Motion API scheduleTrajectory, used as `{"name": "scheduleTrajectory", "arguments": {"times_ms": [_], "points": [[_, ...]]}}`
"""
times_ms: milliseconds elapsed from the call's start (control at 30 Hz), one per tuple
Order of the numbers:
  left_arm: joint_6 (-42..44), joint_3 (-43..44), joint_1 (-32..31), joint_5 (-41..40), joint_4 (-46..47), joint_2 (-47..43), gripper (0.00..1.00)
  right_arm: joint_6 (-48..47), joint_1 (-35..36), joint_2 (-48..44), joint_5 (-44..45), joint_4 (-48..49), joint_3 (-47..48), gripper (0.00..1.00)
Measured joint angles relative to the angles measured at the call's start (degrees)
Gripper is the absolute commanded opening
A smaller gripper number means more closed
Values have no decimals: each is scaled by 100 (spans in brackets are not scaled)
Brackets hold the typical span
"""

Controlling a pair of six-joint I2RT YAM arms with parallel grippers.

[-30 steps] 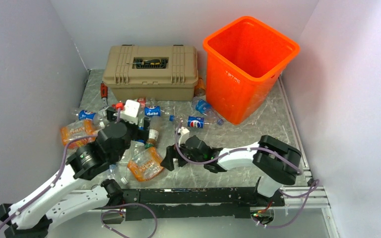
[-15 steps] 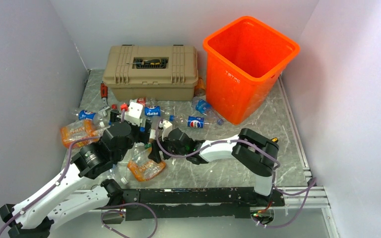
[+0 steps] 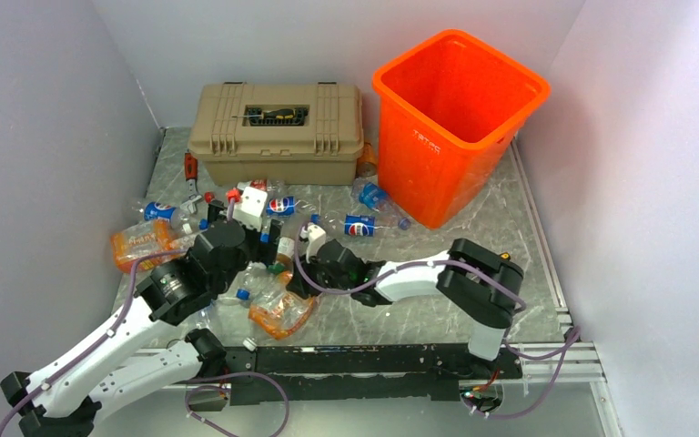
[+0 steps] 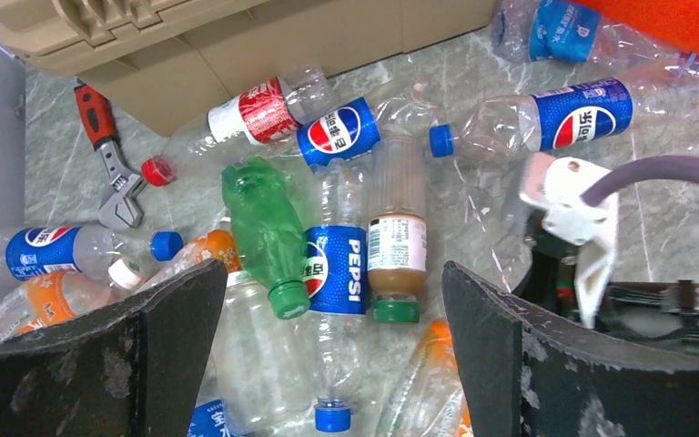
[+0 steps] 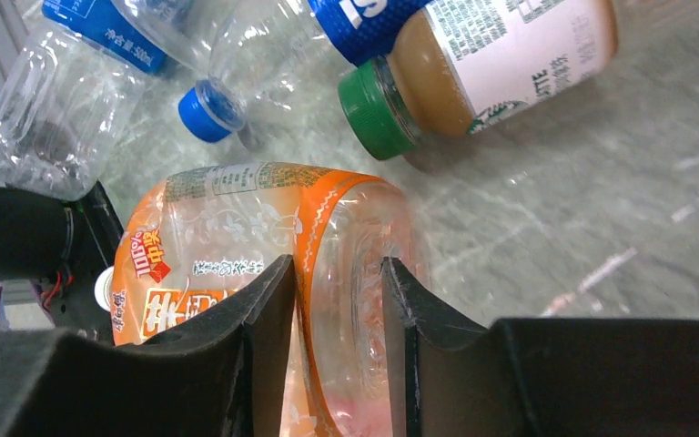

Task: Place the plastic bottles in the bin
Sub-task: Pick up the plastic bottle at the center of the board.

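Several plastic bottles lie piled at the left of the table. My right gripper (image 5: 337,305) is shut on the clear end of an orange-wrapped bottle (image 5: 237,246) lying on the table; seen from above, the gripper (image 3: 295,284) is at that bottle (image 3: 280,313). My left gripper (image 4: 332,273) hangs open above a Pepsi bottle (image 4: 339,264), a green bottle (image 4: 267,228) and a brown-drink bottle (image 4: 397,238), holding nothing. The orange bin (image 3: 437,164) stands upright at the back right, apart from both arms.
A tan toolbox (image 3: 278,137) with a screwdriver (image 3: 276,115) on its lid stands at the back left. A red-handled wrench (image 4: 107,150) lies by it. More bottles (image 3: 364,223) lie between the pile and the bin. Walls enclose three sides.
My right gripper reached left into the pile and closed on the orange-wrapped bottle, which shifted slightly. My left gripper sank a little over the pile and stayed open.
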Motion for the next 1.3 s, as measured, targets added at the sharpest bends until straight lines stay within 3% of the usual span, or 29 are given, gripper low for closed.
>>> {"name": "scheduleTrajectory", "arguments": {"times_ms": [100, 167, 467, 667, 833, 1000, 1300], "points": [[-20, 0, 31, 57, -4, -2, 93, -46, 0, -387, 138, -94, -315, 14], [-26, 0, 48, 87, -4, -24, 93, -81, 0, -737, 282, -208, -544, 0], [-101, -13, 81, 157, 59, -422, 96, 164, 0, -2968, 1180, -522, -1733, 0], [-697, -181, 109, 367, 330, -796, 99, 774, 0, -4242, 1709, 59, -2815, 0], [-1777, -636, 120, 1132, 960, -885, 100, 1410, 0, -4769, 2057, 1038, -3517, 0], [-2568, -1784, 118, 1954, 2306, -1222, 99, 1954, -4, -4892, 2358, 1786, -3613, 0], [-3136, -2090, 118, 1784, 2802, -2039, 99, 2653, -4, -4962, 3056, 1672, -3512, 0]]}}
